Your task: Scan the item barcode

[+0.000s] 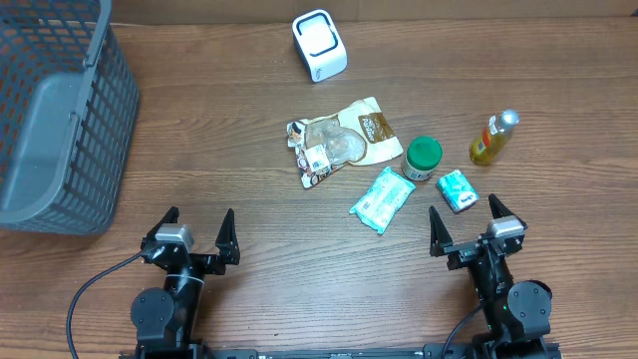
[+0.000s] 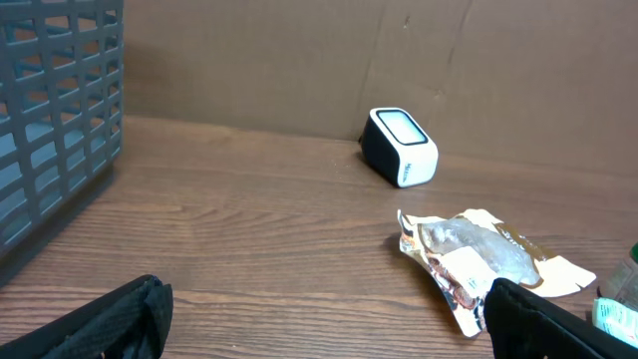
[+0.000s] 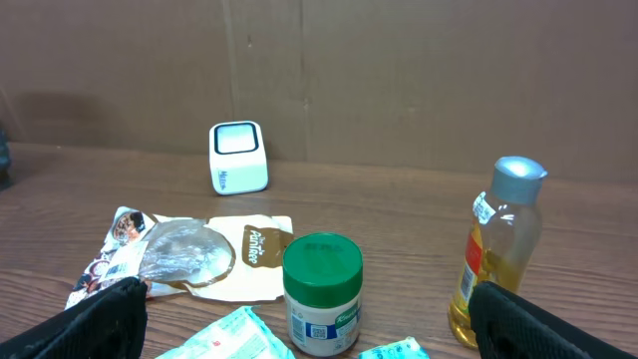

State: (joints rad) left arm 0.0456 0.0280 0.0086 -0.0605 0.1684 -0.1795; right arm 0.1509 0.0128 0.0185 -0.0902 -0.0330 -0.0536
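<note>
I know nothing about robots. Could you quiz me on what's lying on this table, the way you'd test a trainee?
1. True or false: the white scanner stands on the table, outside the grey basket.
2. The lid of the jar is: A red, B green, C blue.
3. Fill in: ___ teal packets lie on the table.
Key: 1 true; 2 B; 3 two.

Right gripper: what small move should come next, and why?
Probably ease the right gripper forward over the small teal packet: its jaws stand open and empty, the packet lies just ahead of them, and the white scanner waits farther back.
</note>
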